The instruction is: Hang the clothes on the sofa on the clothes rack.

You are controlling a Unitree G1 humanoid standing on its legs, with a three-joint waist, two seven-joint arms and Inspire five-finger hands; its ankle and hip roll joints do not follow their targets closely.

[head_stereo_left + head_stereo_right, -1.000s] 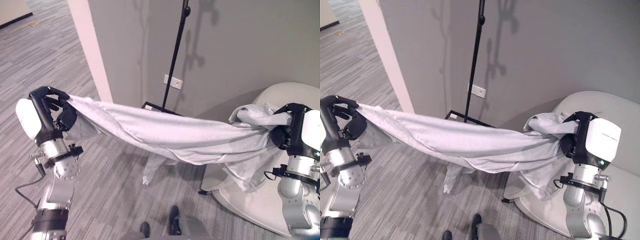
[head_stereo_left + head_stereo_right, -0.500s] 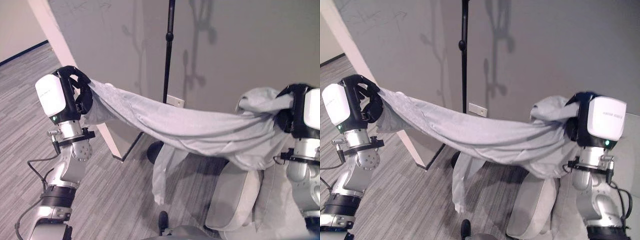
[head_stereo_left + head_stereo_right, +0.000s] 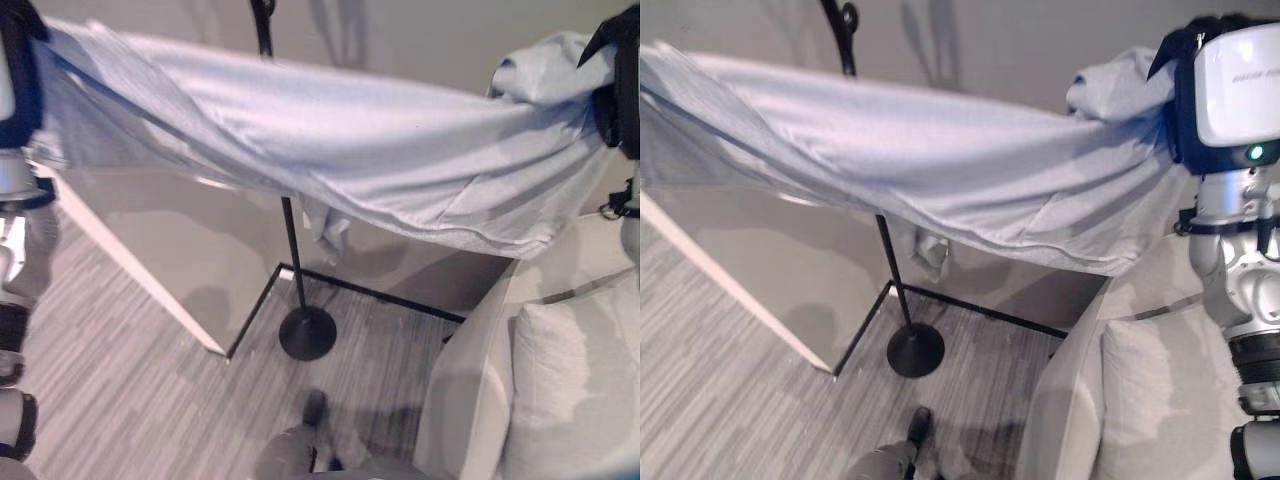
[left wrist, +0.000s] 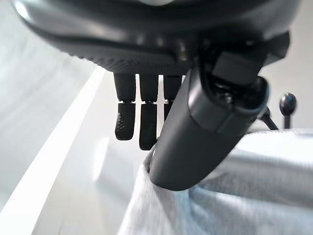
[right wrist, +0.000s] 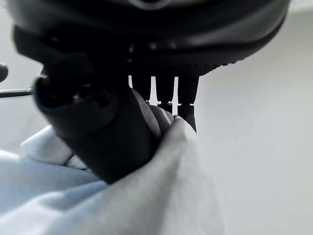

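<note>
Both robot hands, left (image 4: 195, 122) and right (image 5: 98, 127), clamped on pale garment (image 3: 330, 150) (before clothes rack (image 3: 295, 270)).

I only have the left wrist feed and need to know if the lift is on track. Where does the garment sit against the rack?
Observer: The pale garment is stretched high between both hands, passing in front of the black rack pole well above its round base.
Operator: Is the right hand gripping its end?
Observer: Yes, the right hand pinches a bunched end between thumb and fingers; in the right eye view it is up above the sofa.
Operator: Anything dangling?
Observer: A sleeve-like piece hangs below the middle of the garment, beside the pole.
Operator: And my hand?
Observer: The left hand pinches the other end with its thumb.
</note>
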